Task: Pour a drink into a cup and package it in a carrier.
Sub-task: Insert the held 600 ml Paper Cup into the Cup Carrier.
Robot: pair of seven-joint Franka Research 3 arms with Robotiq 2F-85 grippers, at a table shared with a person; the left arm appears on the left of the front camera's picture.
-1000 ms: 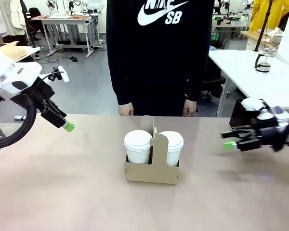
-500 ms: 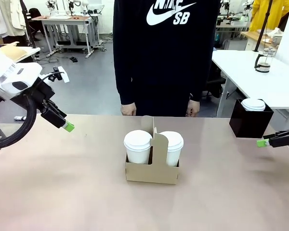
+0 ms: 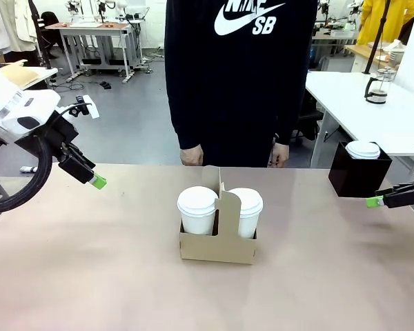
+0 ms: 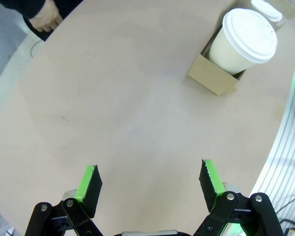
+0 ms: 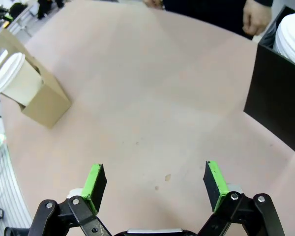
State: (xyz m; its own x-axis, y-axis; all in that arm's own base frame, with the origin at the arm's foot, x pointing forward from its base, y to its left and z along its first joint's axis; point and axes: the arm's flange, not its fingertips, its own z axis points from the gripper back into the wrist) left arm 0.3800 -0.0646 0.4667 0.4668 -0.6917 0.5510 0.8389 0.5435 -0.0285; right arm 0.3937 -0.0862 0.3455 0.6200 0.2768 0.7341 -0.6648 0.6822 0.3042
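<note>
While two lidded cups (image 3: 197, 209) sit in carrier (image 3: 217, 248), table (image 3: 90, 276) bare around.

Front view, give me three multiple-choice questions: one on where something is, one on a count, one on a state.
1. Where is the carrier?
A. table middle
B. far left edge
C. inside the black box

2. How many lidded cups sit in it?
A. one
B. two
C. four

3. How do the left gripper jaws stand?
A. shut on a cup
B. shut, empty
C. open, empty

Answers: 1 A, it stands at the centre, before the person; 2 B, two white lids flank the handle; 3 C, the left wrist view shows green pads wide apart over bare table.
</note>
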